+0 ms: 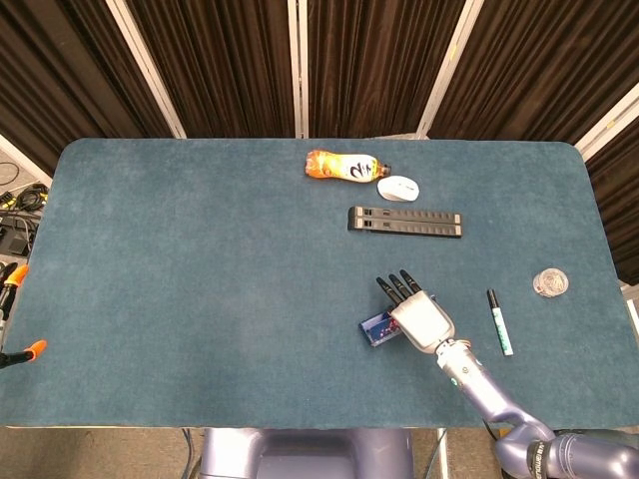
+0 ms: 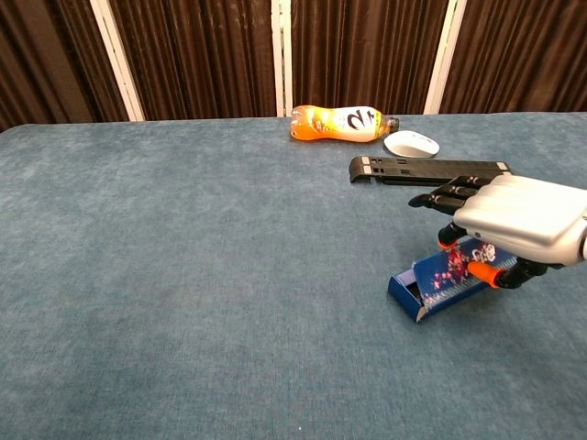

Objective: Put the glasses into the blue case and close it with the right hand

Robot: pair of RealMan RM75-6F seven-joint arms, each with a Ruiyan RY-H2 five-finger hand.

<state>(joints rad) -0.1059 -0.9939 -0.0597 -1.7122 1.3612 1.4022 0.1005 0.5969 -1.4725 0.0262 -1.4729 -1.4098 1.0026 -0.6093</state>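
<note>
The blue case (image 1: 375,329) (image 2: 438,286) lies right of the table's middle, its patterned lid tilted down over the base, with a dark gap at the left end. The glasses do not show in either view. My right hand (image 1: 417,311) (image 2: 514,218) hovers flat over the case, its black fingers (image 2: 446,195) stretched out toward the far side. Its orange-tipped thumb presses on the lid from the front. It grips nothing. My left hand shows at the far left edge of the head view.
An orange bottle (image 1: 341,167) (image 2: 341,123) and a white mouse (image 1: 398,188) (image 2: 411,144) lie at the back. A black folding stand (image 1: 404,222) (image 2: 426,169) lies just beyond the hand. A marker (image 1: 499,321) and a small clear round lid (image 1: 550,282) sit to the right.
</note>
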